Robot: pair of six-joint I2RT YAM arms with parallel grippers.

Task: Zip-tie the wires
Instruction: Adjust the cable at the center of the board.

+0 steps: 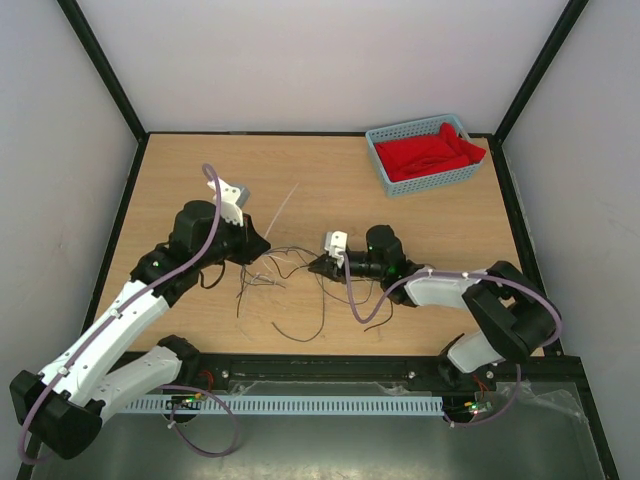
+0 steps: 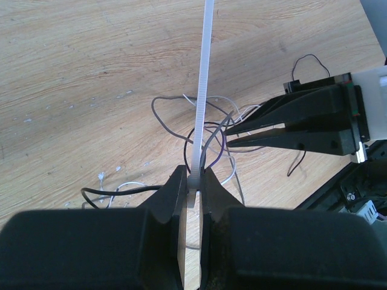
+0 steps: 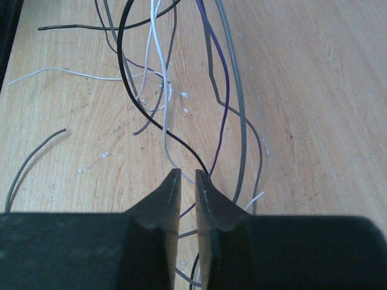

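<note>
Wooden worktop (image 1: 420,230) is carrying wires (image 1: 283,268); left fingers (image 2: 172,193) are clamping the zip tie (image 2: 204,78); right fingers (image 3: 166,199), near-closed, perhaps pinching some.

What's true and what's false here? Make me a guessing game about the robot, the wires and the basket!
1. The left gripper pinches the zip tie in its jaws. True.
2. The basket holds something green. False: it holds a red cloth.
3. Some of the wires run between the jaws of the right gripper. True.
4. The wires are inside the basket. False: they lie on the table between the two arms.
</note>
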